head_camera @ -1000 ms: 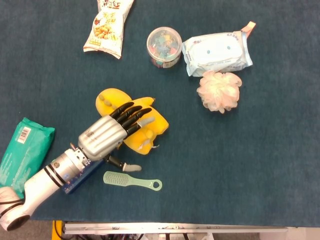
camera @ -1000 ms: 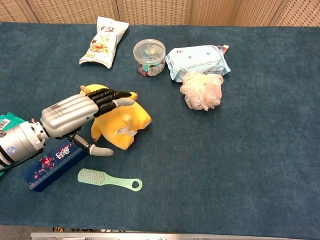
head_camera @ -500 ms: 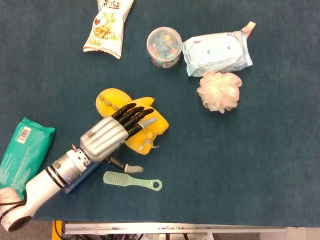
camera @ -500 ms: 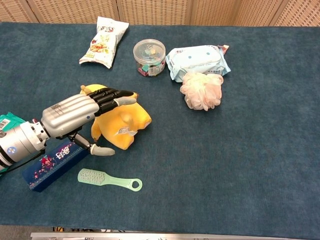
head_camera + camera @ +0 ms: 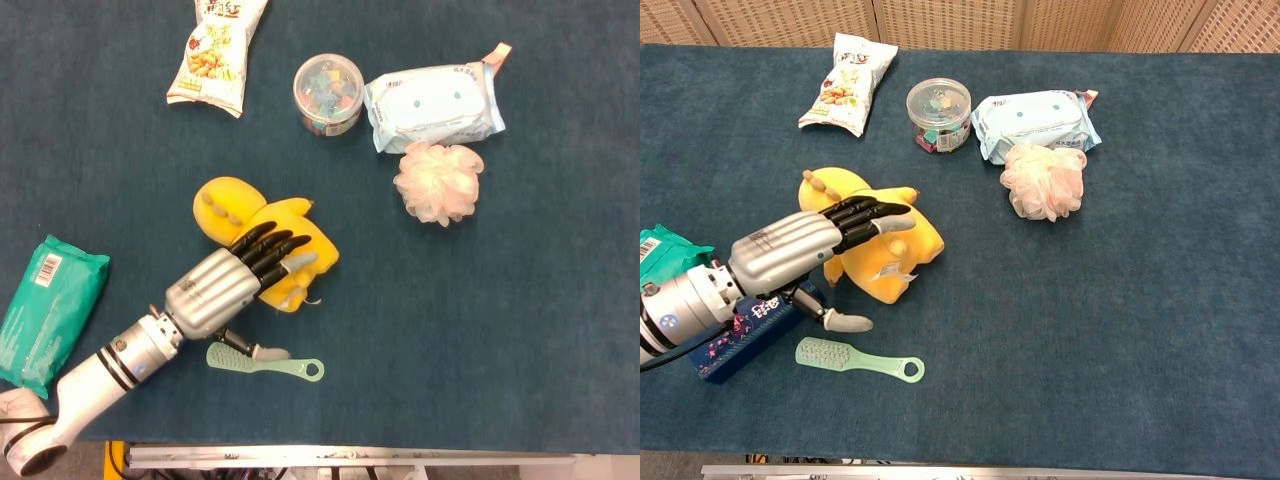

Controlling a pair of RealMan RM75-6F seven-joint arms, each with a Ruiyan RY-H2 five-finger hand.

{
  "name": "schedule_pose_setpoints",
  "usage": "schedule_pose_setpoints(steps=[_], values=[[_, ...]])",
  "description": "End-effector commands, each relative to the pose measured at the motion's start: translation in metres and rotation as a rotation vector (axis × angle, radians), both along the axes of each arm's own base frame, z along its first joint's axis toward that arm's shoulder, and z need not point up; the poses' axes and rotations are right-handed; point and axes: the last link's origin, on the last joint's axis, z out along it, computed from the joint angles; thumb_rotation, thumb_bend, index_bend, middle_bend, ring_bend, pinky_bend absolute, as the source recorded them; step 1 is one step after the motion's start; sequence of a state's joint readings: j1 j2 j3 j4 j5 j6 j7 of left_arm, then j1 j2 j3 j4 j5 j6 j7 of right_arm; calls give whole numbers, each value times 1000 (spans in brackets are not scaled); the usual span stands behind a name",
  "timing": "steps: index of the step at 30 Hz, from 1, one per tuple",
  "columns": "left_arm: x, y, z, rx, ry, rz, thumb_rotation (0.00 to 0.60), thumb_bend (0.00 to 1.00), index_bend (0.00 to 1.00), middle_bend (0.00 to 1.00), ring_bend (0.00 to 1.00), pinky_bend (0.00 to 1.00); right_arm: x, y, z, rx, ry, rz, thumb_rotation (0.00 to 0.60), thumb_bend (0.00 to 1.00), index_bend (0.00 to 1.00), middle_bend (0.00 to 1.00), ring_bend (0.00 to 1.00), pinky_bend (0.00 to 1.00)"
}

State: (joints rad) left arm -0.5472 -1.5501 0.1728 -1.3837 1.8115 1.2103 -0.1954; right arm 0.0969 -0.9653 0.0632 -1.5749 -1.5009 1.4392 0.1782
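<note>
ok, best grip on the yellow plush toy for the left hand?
Probably the plump middle body of the yellow plush toy, taken from above. It lies flat on the blue cloth table, and the left hand hangs over it, fingers spread across the top, thumb low on the near side. The flat foot looks harder to hold.

Brushed-metal left hand (image 5: 225, 285) w/ glossy black fingers on soft yellow plush toy (image 5: 290, 240); matt green plastic brush (image 5: 262, 362), napped blue cloth table (image 5: 480, 320).
</note>
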Motion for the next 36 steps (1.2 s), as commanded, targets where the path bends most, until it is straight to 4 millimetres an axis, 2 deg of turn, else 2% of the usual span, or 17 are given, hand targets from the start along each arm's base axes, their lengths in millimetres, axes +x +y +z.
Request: schedule_pose_setpoints(steps=[1, 24, 36], values=[[3, -4, 0, -5, -17, -6, 204, 20, 10, 0, 0, 0, 0, 0, 0, 0, 0, -1, 600, 203, 395, 371, 247, 267], [20, -31, 1, -111, -41, -7, 204, 20, 10, 0, 0, 0, -2, 1, 1, -4, -3, -3, 600, 202, 395, 371, 247, 267], [33, -29, 13, -90, -44, -28, 204, 20, 10, 0, 0, 0, -3, 1, 0, -4, -7, 0, 600, 202, 395, 372, 247, 267]])
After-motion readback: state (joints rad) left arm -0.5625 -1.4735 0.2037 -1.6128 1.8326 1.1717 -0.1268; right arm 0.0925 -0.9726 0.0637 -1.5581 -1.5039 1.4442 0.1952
